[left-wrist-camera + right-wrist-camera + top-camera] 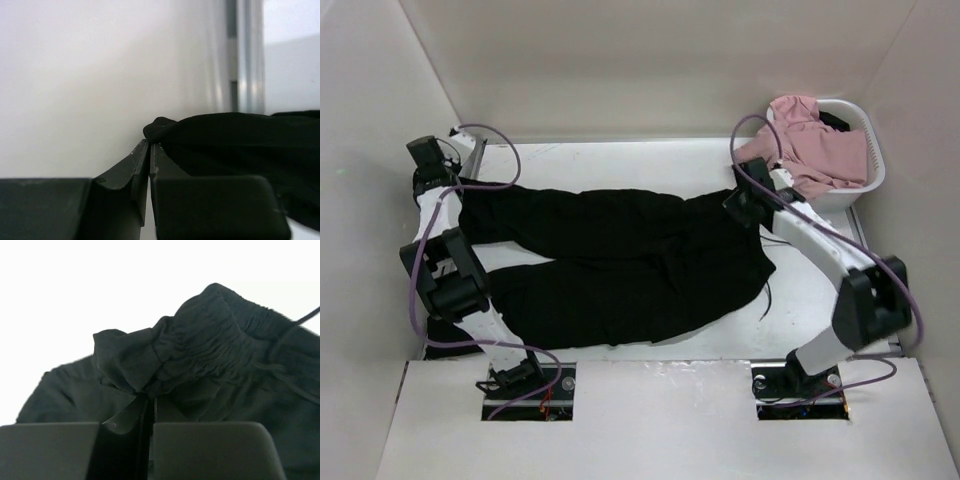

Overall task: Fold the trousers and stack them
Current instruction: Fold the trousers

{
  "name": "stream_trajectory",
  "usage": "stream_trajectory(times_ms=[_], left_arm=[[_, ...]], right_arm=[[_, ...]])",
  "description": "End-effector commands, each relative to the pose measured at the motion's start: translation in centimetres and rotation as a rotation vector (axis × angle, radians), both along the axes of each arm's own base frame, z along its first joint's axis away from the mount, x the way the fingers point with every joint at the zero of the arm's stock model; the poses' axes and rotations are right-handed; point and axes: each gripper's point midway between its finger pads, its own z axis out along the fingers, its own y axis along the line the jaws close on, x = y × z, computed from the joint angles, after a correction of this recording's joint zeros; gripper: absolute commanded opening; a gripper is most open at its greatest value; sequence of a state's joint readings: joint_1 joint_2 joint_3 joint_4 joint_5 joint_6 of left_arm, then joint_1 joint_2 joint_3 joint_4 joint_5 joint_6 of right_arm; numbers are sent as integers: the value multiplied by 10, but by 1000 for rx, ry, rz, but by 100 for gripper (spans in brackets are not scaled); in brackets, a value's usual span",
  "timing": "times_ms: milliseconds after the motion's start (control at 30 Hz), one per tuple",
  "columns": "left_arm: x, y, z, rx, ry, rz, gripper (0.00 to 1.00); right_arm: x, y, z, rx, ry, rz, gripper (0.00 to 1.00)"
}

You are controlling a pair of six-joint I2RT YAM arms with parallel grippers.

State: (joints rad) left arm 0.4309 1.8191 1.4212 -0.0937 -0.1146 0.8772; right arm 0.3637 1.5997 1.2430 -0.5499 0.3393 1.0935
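Black trousers lie spread across the white table, waistband to the right, two legs running left. My left gripper is at the far left by the wall, shut on the hem of the far leg; in the left wrist view the fabric pokes out past the closed fingertips. My right gripper is at the far end of the waistband, shut on the gathered elastic waistband, which bunches above its closed tips. A drawstring trails to the right.
A white laundry basket at the back right holds pink clothing. White enclosure walls stand close on the left, back and right. A metal rail lies along the table's left edge, near the left gripper. A raised white board covers the near edge.
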Motion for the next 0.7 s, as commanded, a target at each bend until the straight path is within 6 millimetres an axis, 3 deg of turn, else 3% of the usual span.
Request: stream_trajectory(times_ms=[0, 133, 200, 267, 333, 433, 500, 567, 633, 667], left_arm=[[-1, -4, 106, 186, -206, -52, 1], [-24, -15, 130, 253, -238, -81, 1], [-45, -21, 131, 272, -219, -95, 2], [-74, -28, 115, 274, -165, -114, 2], [-107, -41, 75, 258, -62, -155, 2], [-152, -53, 13, 230, 86, -182, 2], [-172, -58, -20, 202, 146, -184, 2], [-185, -67, -45, 185, 181, -208, 3], [-194, -71, -61, 177, 205, -208, 4], [-196, -72, -65, 175, 207, -206, 4]], right_arm=[[-4, -25, 31, -91, -155, 8, 0], [-41, -42, 28, -103, -176, 4, 0], [-61, -49, 25, -97, -184, -4, 0], [-83, -55, 17, -86, -164, -6, 0], [-107, -62, 2, -70, -106, -26, 4], [-144, -65, -20, -3, -22, -68, 25], [-162, -64, -22, 59, -23, -82, 48], [-169, -63, -12, 104, -64, -78, 67], [-168, -62, 4, 128, -90, -65, 81], [-166, -60, 11, 131, -93, -57, 96]])
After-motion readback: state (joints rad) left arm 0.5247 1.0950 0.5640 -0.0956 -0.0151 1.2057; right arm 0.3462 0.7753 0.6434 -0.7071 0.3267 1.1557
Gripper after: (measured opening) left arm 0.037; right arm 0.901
